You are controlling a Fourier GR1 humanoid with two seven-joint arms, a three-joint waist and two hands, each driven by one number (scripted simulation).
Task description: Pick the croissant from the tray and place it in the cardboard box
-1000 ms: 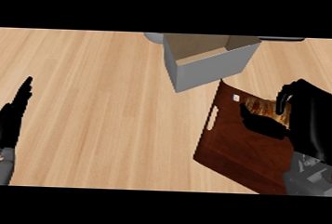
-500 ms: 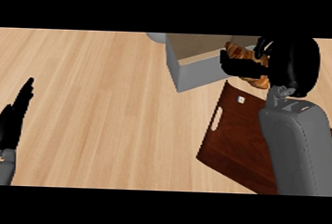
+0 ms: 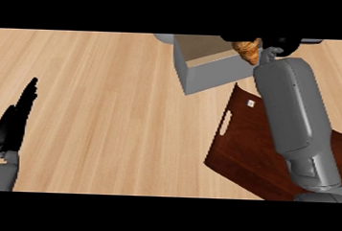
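Note:
The golden croissant [image 3: 247, 51] hangs over the right rim of the open cardboard box [image 3: 203, 73] at the top of the head view. My right hand [image 3: 277, 44] is curled round it, mostly cut off by the view's upper edge, with its grey forearm stretching up across the tray. The dark wooden tray [image 3: 245, 153] lies at the lower right with only a small white square on the part that shows. My left hand [image 3: 15, 124] rests open at the left edge, fingers up.
A grey rounded object [image 3: 163, 38] peeks out behind the box's left corner. The light wooden counter [image 3: 103, 110] spreads between my left hand and the box and tray.
My right hand has lifted the croissant off the tray and carried it up and away to the box's right rim. The left hand has not moved.

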